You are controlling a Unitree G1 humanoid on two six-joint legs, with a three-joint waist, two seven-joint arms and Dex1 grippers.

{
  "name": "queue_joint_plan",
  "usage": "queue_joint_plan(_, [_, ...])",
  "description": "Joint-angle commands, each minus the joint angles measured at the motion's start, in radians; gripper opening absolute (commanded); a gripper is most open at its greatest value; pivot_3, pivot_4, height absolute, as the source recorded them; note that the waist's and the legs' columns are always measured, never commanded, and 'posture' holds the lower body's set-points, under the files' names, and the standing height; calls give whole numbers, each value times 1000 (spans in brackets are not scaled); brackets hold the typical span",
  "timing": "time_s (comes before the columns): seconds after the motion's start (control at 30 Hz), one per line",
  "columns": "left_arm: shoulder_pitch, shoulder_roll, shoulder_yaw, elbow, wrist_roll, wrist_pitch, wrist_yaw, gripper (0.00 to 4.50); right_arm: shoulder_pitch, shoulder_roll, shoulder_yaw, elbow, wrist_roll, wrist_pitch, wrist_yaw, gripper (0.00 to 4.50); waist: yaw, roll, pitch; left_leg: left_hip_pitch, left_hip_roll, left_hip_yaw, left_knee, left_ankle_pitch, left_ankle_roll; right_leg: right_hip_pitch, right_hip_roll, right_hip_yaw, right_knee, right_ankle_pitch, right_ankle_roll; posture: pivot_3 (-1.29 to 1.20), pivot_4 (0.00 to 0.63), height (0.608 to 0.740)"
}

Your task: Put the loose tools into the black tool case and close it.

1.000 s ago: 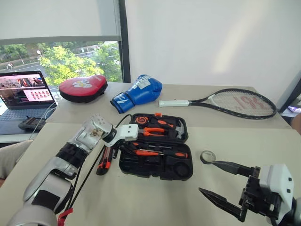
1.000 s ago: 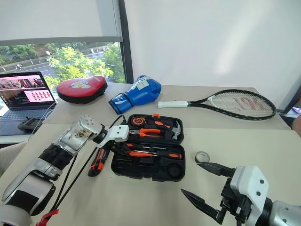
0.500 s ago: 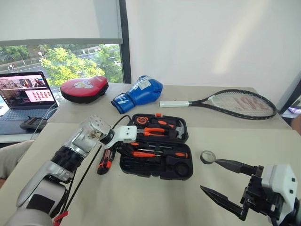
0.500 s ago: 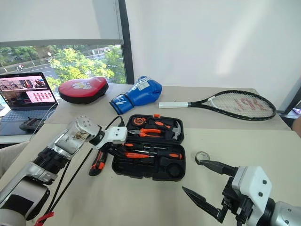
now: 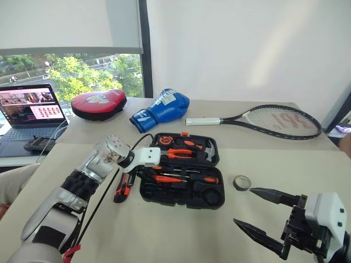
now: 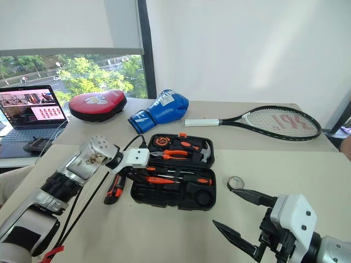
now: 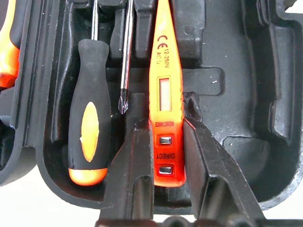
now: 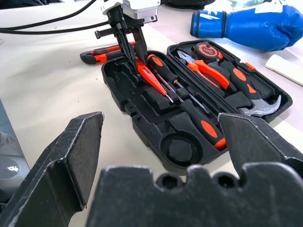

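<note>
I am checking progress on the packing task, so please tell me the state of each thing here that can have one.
black tool case: open, lying flat on the table.
orange tester screwdriver: in the case, between the left gripper's fingers.
left gripper: shut on the orange tester screwdriver.
right gripper: open, holding nothing.
utility knife: on the table beside the case.
tape roll: on the table, outside the case.
laptop: open, screen lit.
</note>
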Motion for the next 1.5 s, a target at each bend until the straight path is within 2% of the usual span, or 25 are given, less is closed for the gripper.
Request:
queue_joint_plan(0.03, [0,0,-9,37,48,-6,24,433,7,-11,-38,-24,30,-32,-6,4500,2,0,0,0,0,0,0,0,0,0,0,0,0,0,0,0,150,740])
queue_joint_plan(0.57, [-11,-20,-9,60,54,-3,19,433,1,-27,-13,-24,12,-38,-23,4500,9,0,0,1,1,0,2,0,0,1,-1,0,0,0,0,0,150,740])
queue_joint_plan(0.6, [-12,-21,-7,61,52,-8,21,1433,3,-26,-13,-24,11,-40,-23,4500,11,0,0,0,1,0,2,0,0,1,-1,0,0,0,0,0,150,740])
queue_joint_plan(0.63, [-13,-21,-5,61,50,-11,21,1568,5,-24,-13,-24,10,-41,-22,4500,11,0,0,0,1,0,2,0,0,1,-1,0,0,0,0,0,150,740])
queue_joint_plan(0.73, [-12,-22,27,50,26,-31,36,2764,15,-21,-15,-24,9,-47,-19,4500,11,0,0,0,1,0,1,0,0,0,-1,0,-1,0,0,0,150,740])
queue_joint_plan(0.87, [12,-2,123,-42,-77,29,15,2882,28,-16,-23,-24,7,-54,-15,4500,10,0,0,-3,1,0,0,0,0,-2,-1,0,-1,0,0,0,150,740])
queue_joint_plan(0.9, [16,-7,162,-68,-116,94,24,2882,29,-15,-23,-24,6,-54,-15,4500,9,0,0,-4,1,0,0,0,0,-3,-1,0,-1,0,0,0,150,740])
queue_joint_plan(1.0, [38,-29,272,-144,-234,293,68,2210,21,-16,-11,-24,-1,-53,-20,4500,11,0,0,-8,1,-1,2,0,0,-7,-1,0,0,0,0,0,150,740])
queue_joint_plan(1.2, [146,-103,369,-306,-334,495,235,34,-18,-17,7,-24,-8,-32,-24,4500,16,0,0,-6,0,-1,4,-1,2,-3,-1,-1,-1,-1,3,0,150,740])
queue_joint_plan(1.33, [260,-178,390,-416,-364,496,353,9,-30,-14,11,-23,-15,-23,-24,4500,16,0,0,-6,0,-1,5,-1,2,-2,-2,0,-1,-1,3,0,150,740])
queue_joint_plan(1.5, [361,-243,329,-454,-332,415,465,9,-28,-18,21,-24,-17,-35,-34,4500,18,0,0,-5,0,-2,5,-1,0,-1,-3,1,-1,0,3,0,150,740])
